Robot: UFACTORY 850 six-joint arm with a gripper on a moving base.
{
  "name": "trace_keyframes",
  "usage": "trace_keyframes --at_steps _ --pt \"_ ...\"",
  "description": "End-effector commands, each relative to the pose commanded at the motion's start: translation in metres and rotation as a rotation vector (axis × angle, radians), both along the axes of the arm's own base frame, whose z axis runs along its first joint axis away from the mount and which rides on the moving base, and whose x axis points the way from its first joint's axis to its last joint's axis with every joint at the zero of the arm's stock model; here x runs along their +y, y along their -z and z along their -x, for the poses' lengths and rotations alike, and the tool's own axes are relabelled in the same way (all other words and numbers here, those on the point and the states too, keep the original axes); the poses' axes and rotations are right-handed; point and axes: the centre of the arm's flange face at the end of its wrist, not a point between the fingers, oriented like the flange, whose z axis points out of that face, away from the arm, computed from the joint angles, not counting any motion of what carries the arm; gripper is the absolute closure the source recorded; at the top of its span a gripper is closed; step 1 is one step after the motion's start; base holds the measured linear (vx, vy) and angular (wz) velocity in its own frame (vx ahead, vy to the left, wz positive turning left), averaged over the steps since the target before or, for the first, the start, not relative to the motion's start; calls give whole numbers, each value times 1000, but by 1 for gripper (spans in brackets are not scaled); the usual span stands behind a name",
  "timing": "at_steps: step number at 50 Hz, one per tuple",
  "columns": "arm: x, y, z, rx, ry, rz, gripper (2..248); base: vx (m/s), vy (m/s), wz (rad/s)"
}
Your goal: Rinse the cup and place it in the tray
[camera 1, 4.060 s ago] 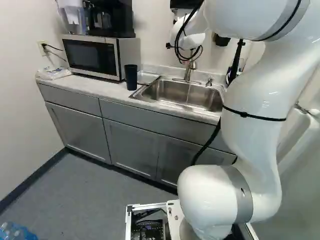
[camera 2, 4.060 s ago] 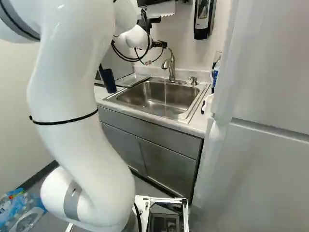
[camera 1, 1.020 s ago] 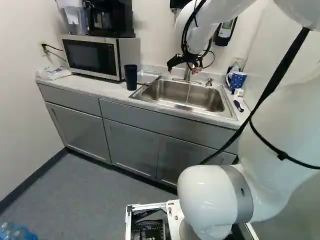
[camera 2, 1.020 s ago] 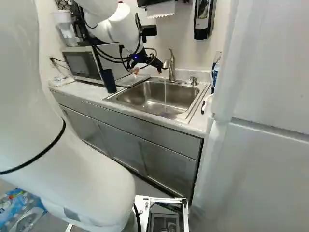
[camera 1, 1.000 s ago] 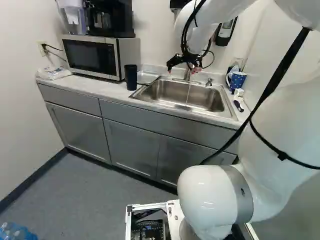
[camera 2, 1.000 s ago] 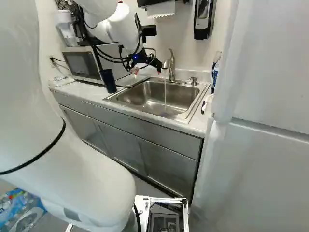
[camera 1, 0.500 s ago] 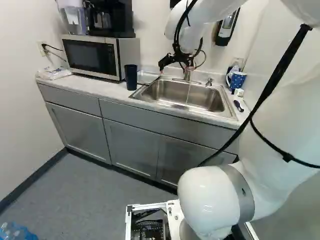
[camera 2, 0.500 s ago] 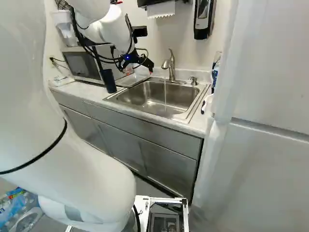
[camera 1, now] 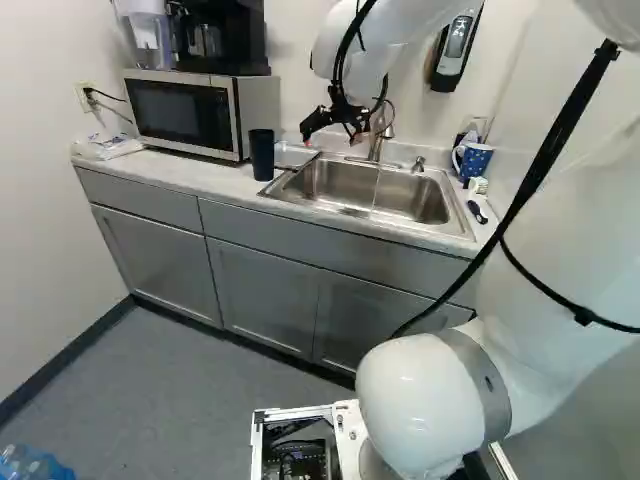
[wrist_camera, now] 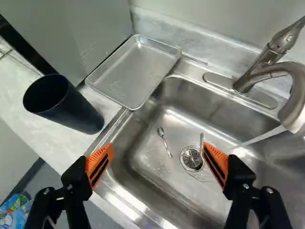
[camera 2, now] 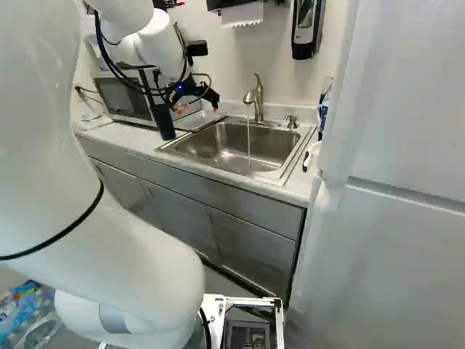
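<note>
We have the claw (camera 1: 329,140) up over the worktop (camera 1: 180,170) by the sink's microwave-side rim, fingers wide apart, hold of nothing. Tall dark navy cylindrical cup (wrist_camera: 66,107): upright on the worktop, in the strip between the silver microwave (camera 1: 185,112) and the stainless steel sink (camera 1: 400,195), nearer the front edge than the tray. In the wrist view we get it ahead of the claw, off to one side, apart from both fingers. Shallow rectangular metal tray (wrist_camera: 136,71) lies just beside it toward the back edge, one side over the sink rim. Brushed-metal faucet (wrist_camera: 267,69) is running; spoon (wrist_camera: 164,142) by the drain. Blue white-dotted mug (camera 1: 475,160) stands past the sink, near the worktop's right end.
</note>
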Motion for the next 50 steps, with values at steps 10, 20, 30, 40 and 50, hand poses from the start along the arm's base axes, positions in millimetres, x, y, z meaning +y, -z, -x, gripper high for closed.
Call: trace_keyframes --at_steps 10,20,30,40,50 --pt "16 0 -1 0 -33 0 3 0 0 0" --pt "33 0 -2 -2 -67 0 3 0 0 0" --pt "49 0 -3 -9 -99 -1 3 0 0 0" --pt "67 8 -7 -17 -132 -3 3 0 0 0" --pt "85 18 -8 -27 -166 -5 3 0 0 0"
